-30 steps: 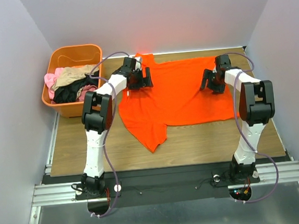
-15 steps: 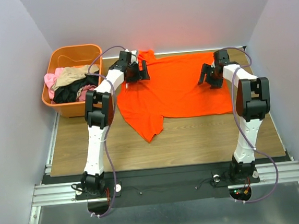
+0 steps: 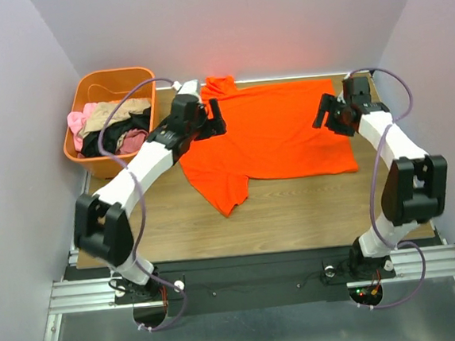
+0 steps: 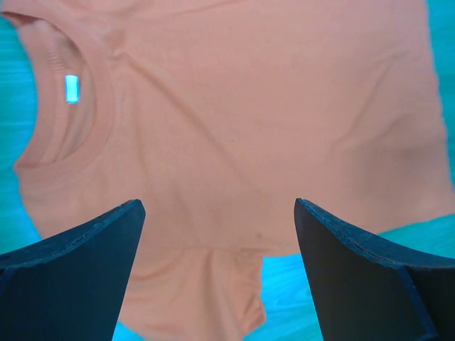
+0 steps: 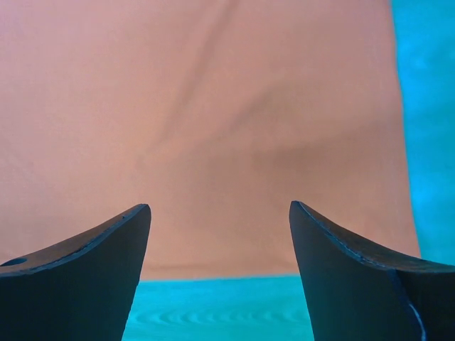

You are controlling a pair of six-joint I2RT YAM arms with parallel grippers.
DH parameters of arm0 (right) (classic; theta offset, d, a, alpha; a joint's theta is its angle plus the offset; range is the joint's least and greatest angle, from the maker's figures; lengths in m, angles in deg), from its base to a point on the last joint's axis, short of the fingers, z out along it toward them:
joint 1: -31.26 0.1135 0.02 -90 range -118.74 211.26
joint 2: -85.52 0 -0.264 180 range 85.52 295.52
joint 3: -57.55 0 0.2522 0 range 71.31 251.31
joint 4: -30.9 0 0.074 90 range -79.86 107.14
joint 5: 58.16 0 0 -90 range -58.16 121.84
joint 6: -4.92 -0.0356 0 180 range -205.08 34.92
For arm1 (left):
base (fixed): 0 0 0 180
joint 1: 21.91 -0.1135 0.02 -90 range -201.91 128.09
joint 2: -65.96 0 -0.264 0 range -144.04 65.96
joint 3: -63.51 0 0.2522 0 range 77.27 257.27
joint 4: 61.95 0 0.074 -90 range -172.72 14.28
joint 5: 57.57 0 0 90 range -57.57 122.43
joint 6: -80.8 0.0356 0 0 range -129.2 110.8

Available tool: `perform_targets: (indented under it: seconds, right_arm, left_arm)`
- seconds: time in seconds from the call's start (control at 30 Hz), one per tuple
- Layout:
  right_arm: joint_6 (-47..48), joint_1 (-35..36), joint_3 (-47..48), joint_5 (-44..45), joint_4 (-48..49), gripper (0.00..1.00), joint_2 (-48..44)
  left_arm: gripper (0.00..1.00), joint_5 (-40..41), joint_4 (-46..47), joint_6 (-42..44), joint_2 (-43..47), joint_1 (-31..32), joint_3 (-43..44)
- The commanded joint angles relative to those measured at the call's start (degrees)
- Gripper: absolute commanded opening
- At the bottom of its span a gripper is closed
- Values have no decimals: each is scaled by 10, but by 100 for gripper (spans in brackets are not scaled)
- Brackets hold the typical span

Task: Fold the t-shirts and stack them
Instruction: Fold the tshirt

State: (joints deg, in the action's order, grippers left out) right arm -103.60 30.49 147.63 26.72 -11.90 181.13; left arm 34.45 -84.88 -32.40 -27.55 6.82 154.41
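Several soft garments (image 3: pixel 110 121), pink, tan and black, are being kept in the rigid orange plastic tub (image 3: pixel 120 82) at upper left. The left gripper (image 3: pixel 213 121) is being held spread, pinching nothing, above the bright orange-red short-sleeved tee (image 3: pixel 276 138) spread on the wooden table (image 3: pixel 311 211) at centre. The right gripper (image 3: pixel 328 115) is being held spread over its right part.

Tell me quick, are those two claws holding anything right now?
Left claw: open, holding nothing, over the bright orange-red cloth t-shirt.
Right claw: open, holding nothing.
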Motion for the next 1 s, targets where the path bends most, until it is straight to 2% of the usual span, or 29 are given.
perform_targets:
  seconds: [0.0,0.13,0.23,0.33,0.47,0.67,0.97]
  right_arm:
    - [-27,-16,-85,48,-1,85,-43]
    - [-52,-49,-133,62,0,85,-71]
    - [-67,-78,-153,54,3,85,-73]
    - [-75,-101,-159,15,6,85,-61]
    - [-78,-118,-157,9,9,85,-53]
    - [-86,-127,-152,-5,12,85,-43]
    - [-92,-128,-158,-16,12,85,-58]
  left_arm:
    - [98,1,1,-57,50,-17,-97]
    - [96,-15,2,-83,105,-15,-206]
    - [95,12,-17,-70,116,-10,-228]
    - [94,4,-41,-69,125,6,-253]
    - [93,-2,-34,-93,158,27,-314]
    - [90,23,-46,-101,168,88,-335]
    - [86,41,-58,-98,156,125,-349]
